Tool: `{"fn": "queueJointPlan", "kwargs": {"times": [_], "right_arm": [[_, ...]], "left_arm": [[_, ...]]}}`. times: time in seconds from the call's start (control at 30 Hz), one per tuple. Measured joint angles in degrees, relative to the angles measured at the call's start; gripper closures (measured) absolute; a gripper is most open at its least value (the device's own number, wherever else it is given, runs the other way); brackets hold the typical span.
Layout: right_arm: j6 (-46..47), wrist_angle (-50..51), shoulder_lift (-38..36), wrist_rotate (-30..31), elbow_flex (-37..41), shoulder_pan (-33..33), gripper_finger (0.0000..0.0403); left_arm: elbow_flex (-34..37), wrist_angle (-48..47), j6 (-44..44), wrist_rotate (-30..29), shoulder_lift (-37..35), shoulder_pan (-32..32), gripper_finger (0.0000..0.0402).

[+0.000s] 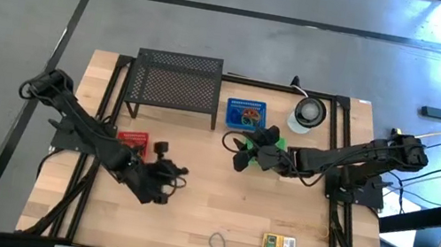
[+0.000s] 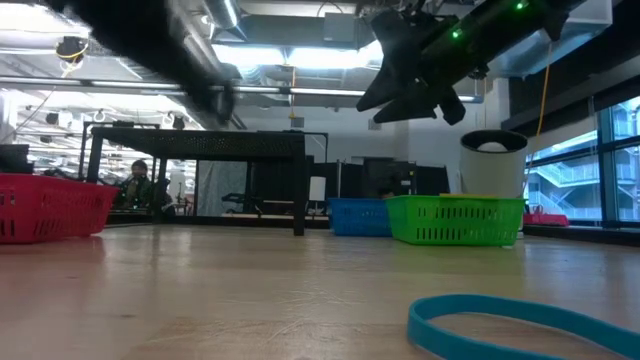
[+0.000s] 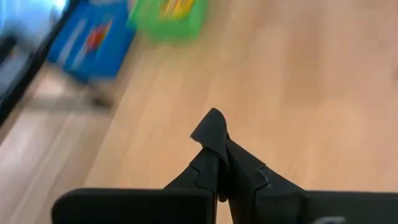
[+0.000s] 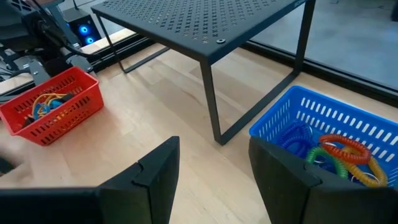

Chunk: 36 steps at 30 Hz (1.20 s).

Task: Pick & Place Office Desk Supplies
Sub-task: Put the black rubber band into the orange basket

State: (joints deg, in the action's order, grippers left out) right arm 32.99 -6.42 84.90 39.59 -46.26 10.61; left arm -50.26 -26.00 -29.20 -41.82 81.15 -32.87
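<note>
My right gripper (image 1: 236, 151) (image 4: 214, 167) hangs open in the air at mid-table, just left of the green basket (image 1: 278, 142) (image 2: 455, 220) and near the blue basket (image 1: 245, 114) (image 4: 323, 140), which holds coloured coil loops (image 4: 339, 154). Nothing lies between its fingers. My left gripper (image 1: 179, 171) (image 3: 216, 134) is shut and empty above bare wood, right of the red basket (image 1: 133, 138) (image 4: 53, 109), which holds rubber bands. A blue-grey oval loop (image 1: 218, 243) (image 2: 520, 322) and a yellow-green box (image 1: 279, 246) lie flat near the table's near edge.
A black perforated shelf (image 1: 176, 85) (image 4: 205, 18) stands on legs at the far side, left of the blue basket. A round grey-white disc-like object (image 1: 308, 112) (image 2: 493, 165) sits far right. Bare wood (image 1: 208, 198) spreads between the grippers and the near edge.
</note>
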Motion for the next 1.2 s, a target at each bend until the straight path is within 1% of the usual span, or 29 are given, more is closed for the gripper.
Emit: {"fn": "queueJointPlan", "kwargs": {"times": [0.07,0.2,0.4,0.6,0.73,0.8,1.03,1.1,1.2], "right_arm": [[0.0,0.0,0.0,0.0,0.0,0.0,0.0209],[-0.3,0.0,0.0,0.0,0.0,0.0,0.0209],[-0.5,0.0,0.0,-0.2,0.0,0.0,0.0209],[-0.5,0.0,0.0,-0.2,0.0,0.0,0.0209],[-0.5,0.0,0.0,-0.2,0.0,0.0,0.0209],[-0.5,0.0,0.0,-0.2,0.0,0.0,0.0209],[-0.5,0.0,0.0,-0.1,0.0,0.0,0.0209],[-0.5,0.0,0.0,-0.1,0.0,0.0,0.0209],[-0.5,0.0,0.0,-0.1,0.0,0.0,0.0209]], "left_arm": [[0.0,-8.2,-7.1,0.3,-0.5,0.0,0.039],[0.0,-21.3,-20.5,3.4,-1.0,0.0,0.0392],[0.0,-33.6,-35.0,6.8,-1.1,0.0,0.0391],[0.0,-42.2,-46.0,7.0,-1.1,0.0,0.039],[0.1,-46.6,-52.7,7.0,-1.1,0.0,0.039],[0.8,-46.9,-55.3,7.2,-1.1,0.0,0.0388],[5.5,-46.9,-60.6,15.6,-1.1,0.0,0.0373],[6.6,-46.9,-61.8,16.9,-1.1,0.0,0.0367],[7.6,-45.7,-63.1,17.4,-1.1,0.0,0.0357]]}}
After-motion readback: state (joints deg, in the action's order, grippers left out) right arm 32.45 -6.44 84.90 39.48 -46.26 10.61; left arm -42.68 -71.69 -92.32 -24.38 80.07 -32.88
